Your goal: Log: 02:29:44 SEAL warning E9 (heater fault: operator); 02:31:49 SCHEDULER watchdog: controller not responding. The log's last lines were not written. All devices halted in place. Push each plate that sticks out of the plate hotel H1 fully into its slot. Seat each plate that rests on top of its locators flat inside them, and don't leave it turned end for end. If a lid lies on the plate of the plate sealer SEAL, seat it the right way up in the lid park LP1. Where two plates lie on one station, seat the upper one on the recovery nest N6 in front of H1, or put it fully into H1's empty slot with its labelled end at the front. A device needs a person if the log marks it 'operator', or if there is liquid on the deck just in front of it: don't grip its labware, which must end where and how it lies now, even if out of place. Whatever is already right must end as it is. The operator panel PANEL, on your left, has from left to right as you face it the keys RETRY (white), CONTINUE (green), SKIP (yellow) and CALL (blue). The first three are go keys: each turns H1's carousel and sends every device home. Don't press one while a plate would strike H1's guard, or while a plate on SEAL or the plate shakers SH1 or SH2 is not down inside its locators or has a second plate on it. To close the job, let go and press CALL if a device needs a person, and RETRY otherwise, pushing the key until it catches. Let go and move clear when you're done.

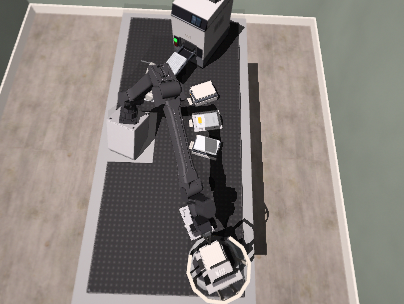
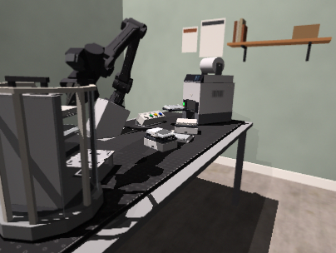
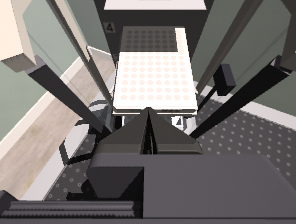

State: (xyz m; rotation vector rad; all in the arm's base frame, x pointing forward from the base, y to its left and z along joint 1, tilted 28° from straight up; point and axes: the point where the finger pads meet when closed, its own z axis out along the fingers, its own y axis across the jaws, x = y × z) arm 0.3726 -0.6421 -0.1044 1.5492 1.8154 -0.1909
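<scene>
My gripper is shut on nothing, with its joined fingertips at the near end of a white well plate. That plate lies in the slot marked 4 of the plate hotel H1, between the guard posts, and its near end sticks out toward me. I cannot tell whether the tips touch it. From above, the gripper is at the hotel's front rim. The plate sealer SEAL stands at the far end with a plate on its tray. Three stations carry plates; the middle one shows a yellow spot.
The operator panel PANEL with its coloured keys sits on the deck left of SEAL. The recovery nest N6 lies flat in front of H1. The arm's base stands on a grey block. Guard posts stand close on both sides of the gripper.
</scene>
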